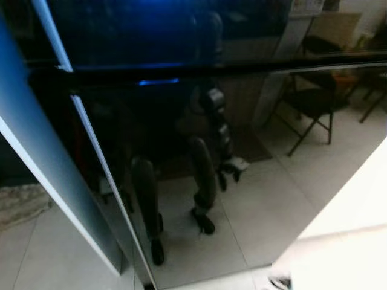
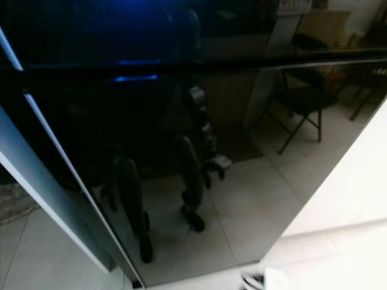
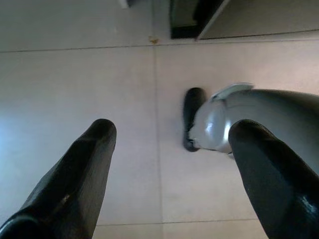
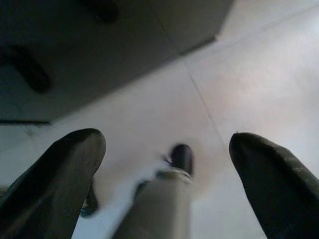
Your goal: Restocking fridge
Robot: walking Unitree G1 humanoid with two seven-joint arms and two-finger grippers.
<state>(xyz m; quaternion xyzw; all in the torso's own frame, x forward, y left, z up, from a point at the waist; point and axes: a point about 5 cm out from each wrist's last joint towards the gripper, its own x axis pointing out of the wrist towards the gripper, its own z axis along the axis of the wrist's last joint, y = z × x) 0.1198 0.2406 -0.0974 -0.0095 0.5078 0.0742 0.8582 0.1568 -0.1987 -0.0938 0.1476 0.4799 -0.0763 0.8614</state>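
The fridge's glossy black door (image 1: 181,121) stands shut right before me, with a thin blue light (image 1: 158,81) near its upper seam. Its surface mirrors my own legs and one arm (image 1: 205,181). Both arms hang down at my sides. My left gripper (image 3: 172,132) points at the tiled floor, its fingers (image 3: 75,184) wide apart with nothing between them. My right gripper (image 4: 167,139) is open and empty too, hanging over the floor near the fridge's lower edge (image 4: 124,45). No food or item for stocking can be seen.
A white counter or cabinet (image 1: 351,241) rises close on my right. Pale floor tiles (image 1: 48,254) lie at the left, beside the fridge's grey-blue side (image 1: 36,157). A folding chair (image 1: 314,103) appears as a reflection in the door. My own foot (image 3: 192,117) stands under the left gripper.
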